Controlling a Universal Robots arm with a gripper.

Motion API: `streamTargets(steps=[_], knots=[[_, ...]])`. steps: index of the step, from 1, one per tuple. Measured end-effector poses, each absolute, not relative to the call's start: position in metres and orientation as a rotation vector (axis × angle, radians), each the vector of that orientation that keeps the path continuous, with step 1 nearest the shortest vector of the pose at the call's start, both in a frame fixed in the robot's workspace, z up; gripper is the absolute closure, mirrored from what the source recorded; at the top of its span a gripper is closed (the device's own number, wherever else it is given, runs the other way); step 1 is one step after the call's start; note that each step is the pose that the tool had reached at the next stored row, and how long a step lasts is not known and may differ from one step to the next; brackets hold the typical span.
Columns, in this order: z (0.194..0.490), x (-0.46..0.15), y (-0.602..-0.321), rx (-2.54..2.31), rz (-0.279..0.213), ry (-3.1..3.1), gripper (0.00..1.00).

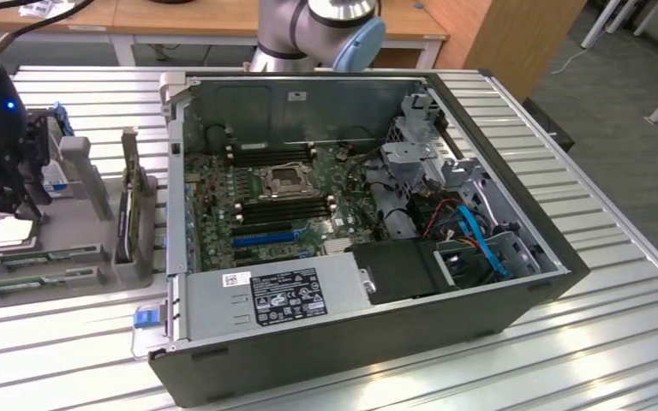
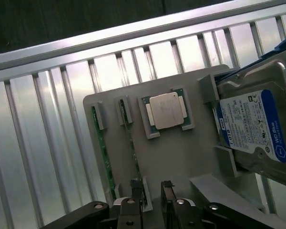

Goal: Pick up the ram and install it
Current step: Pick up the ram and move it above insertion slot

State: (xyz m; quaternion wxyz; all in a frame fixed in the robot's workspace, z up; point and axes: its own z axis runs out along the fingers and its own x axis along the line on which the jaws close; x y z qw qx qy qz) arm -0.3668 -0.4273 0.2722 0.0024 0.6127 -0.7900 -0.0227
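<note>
Hovering low over the gray holder (image 2: 181, 157), my hand (image 2: 151, 187) is partly open and grips nothing. Its fingers (image 2: 136, 187) are spread, with daylight between them. The ram (image 2: 132, 152) stands on edge in a narrow slot of the holder, and its end runs up close under one finger. I cannot tell from here whether that finger touches it. A second ram stick (image 2: 103, 148) stands in the slot beside it, parallel and just apart. Past both sticks the CPU chip (image 2: 167, 110) lies flat in its square recess, and the hard drive (image 2: 257, 129) leans in its bracket on the holder's far side.

The holder sits on the slatted counter (image 2: 47, 143) toward its edge at the exterior view's left. The open computer case (image 1: 421, 325) takes up the counter's middle, well apart from my hand. Inside it the motherboard (image 1: 272, 184) faces up, and I see no green stick in its black memory slots (image 1: 287, 208).

By my reading the job has barely begun. The ram is not yet gripped or lifted, and the whole install is undone.
</note>
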Motion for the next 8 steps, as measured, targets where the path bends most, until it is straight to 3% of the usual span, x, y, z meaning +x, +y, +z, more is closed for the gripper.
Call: streamTargets(steps=[8], knots=[[0.2640,-0.3666,-0.4275,2.094,-0.071,-2.330,0.70]])
